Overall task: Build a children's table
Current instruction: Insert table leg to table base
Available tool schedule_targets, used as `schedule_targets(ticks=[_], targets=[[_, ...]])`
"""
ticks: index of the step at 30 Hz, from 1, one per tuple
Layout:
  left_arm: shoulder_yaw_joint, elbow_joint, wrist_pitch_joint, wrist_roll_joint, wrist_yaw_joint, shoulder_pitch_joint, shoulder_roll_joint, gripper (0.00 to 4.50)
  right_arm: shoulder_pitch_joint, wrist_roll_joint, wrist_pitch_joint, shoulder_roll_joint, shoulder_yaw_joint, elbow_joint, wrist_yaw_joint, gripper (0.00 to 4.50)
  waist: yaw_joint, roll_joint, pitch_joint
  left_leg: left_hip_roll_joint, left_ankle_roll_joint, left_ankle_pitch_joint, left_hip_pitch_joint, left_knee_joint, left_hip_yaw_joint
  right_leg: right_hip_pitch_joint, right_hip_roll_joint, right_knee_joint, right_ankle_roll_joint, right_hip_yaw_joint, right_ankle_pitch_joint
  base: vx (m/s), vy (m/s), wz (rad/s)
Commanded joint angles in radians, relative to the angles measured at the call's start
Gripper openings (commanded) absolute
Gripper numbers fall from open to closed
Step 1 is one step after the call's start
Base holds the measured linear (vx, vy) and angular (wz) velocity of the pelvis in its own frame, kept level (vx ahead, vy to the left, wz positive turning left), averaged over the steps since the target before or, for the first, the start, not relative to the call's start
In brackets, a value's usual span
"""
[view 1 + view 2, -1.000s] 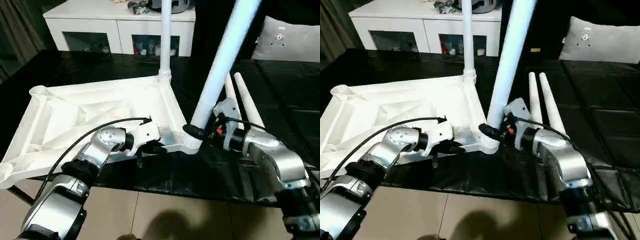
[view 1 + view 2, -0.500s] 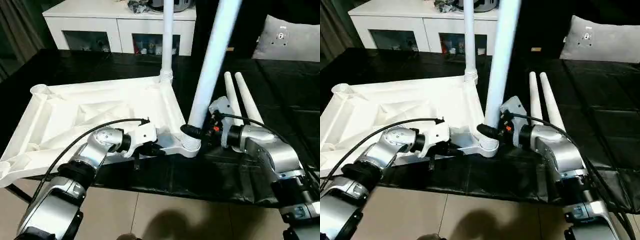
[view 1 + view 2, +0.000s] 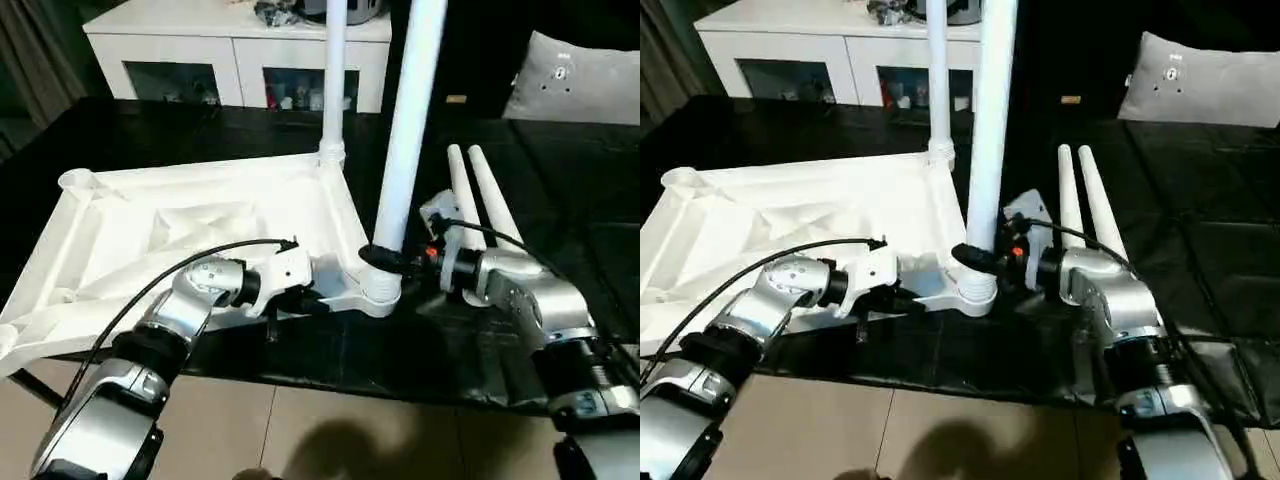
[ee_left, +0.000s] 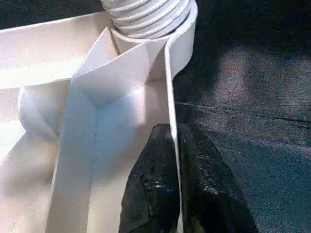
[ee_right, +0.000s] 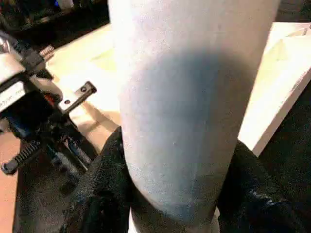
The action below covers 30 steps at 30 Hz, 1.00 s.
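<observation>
Since a second earlier, the leg held by the right tool had swung from a clear lean to nearly upright in the near corner socket of the top. From the head views, the top lay ribbed side up on the black worktop, another leg already stood in its far corner, and two spare legs lay side by side on the worktop just beyond the right arm. The left tool sat at the top's near edge, beside the socket. From the left wrist, its fingers were clamped on the thin rim of the top, one on each side, below the threaded socket. From the right wrist, black fingers hugged the leg on both sides, clamped on it, with the left tool beyond.
</observation>
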Motion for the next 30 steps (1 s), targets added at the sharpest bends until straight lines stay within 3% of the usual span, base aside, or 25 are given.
schedule_targets(ticks=[1, 8, 13, 19, 20, 25, 28, 29, 30], targets=[[-0.013, 0.000, -0.005, -0.019, -0.033, 0.033, -0.008, 0.00, 0.027, 0.014, 0.008, 0.001, -0.031, 0.043, 0.006, 1.87, 0.006, -0.020, -0.068, 0.058, 0.048, -0.159, 0.003, -0.066, -0.015, 0.055, -0.078, -0.071, -0.198, 0.056, -0.225, 0.000, 0.000, 0.00], [0.007, -0.006, 0.013, -0.031, -0.019, 0.041, -0.014, 0.00, 0.109, 0.056, -0.011, 0.006, -0.080, 0.038, 0.019, 1.87, 0.010, -0.016, -0.068, 0.058, 0.053, -0.166, 0.001, -0.065, -0.015, 0.055, -0.079, -0.075, -0.195, 0.054, -0.241, 0.000, 0.000, 0.00], [0.019, -0.002, 0.015, -0.033, 0.001, 0.047, -0.020, 0.00, 0.191, 0.056, -0.067, -0.001, -0.087, -0.017, 0.022, 1.87, 0.014, -0.012, -0.064, 0.058, 0.045, -0.201, 0.004, -0.070, -0.018, 0.052, -0.081, -0.088, -0.155, 0.055, -0.342, 0.000, 0.000, 0.00], [0.020, -0.011, 0.022, -0.031, 0.003, 0.055, -0.019, 0.00, 0.245, -0.054, -0.138, -0.057, 0.003, -0.085, 0.021, 1.87, 0.011, -0.013, -0.062, 0.056, 0.040, -0.219, 0.005, -0.074, -0.019, 0.052, -0.080, -0.093, -0.136, 0.055, -0.382, 0.000, 0.000, 0.00], [0.015, -0.013, 0.021, -0.023, -0.002, 0.056, -0.014, 0.00, 0.232, -0.106, -0.162, -0.077, 0.045, -0.084, 0.021, 1.87, 0.011, -0.013, -0.063, 0.056, 0.040, -0.219, 0.004, -0.074, -0.019, 0.052, -0.081, -0.094, -0.131, 0.056, -0.394, 0.000, 0.000, 0.00], [0.004, -0.013, 0.011, -0.010, -0.015, 0.052, -0.001, 0.00, 0.191, -0.135, -0.159, -0.086, 0.084, -0.059, 0.042, 1.87, 0.006, -0.011, -0.062, 0.056, 0.040, -0.238, 0.004, -0.077, -0.021, 0.049, -0.079, -0.098, -0.125, 0.055, -0.413, 0.000, 0.000, 0.00], [-0.004, -0.010, 0.001, 0.000, -0.028, 0.043, 0.011, 0.00, 0.151, -0.152, -0.160, -0.089, 0.119, -0.019, 0.069, 1.87, 0.001, -0.013, -0.063, 0.058, 0.032, -0.271, 0.007, -0.079, -0.023, 0.049, -0.079, -0.098, -0.130, 0.055, -0.418, 0.000, 0.000, 0.00], [-0.006, -0.009, -0.002, 0.003, -0.032, 0.041, 0.015, 0.00, 0.139, -0.158, -0.158, -0.089, 0.131, -0.006, 0.081, 1.87, -0.001, -0.021, -0.064, 0.057, 0.033, -0.267, 0.005, -0.079, -0.022, 0.050, -0.079, -0.096, -0.133, 0.055, -0.407, 0.000, 0.000, 0.00], [-0.006, -0.008, -0.003, 0.004, -0.035, 0.038, 0.016, 0.00, 0.132, -0.162, -0.159, -0.089, 0.139, 0.001, 0.090, 1.87, 0.000, -0.018, -0.063, 0.058, 0.033, -0.268, 0.006, -0.079, -0.023, 0.050, -0.080, -0.096, -0.135, 0.055, -0.407, 0.000, 0.000, 0.00]])
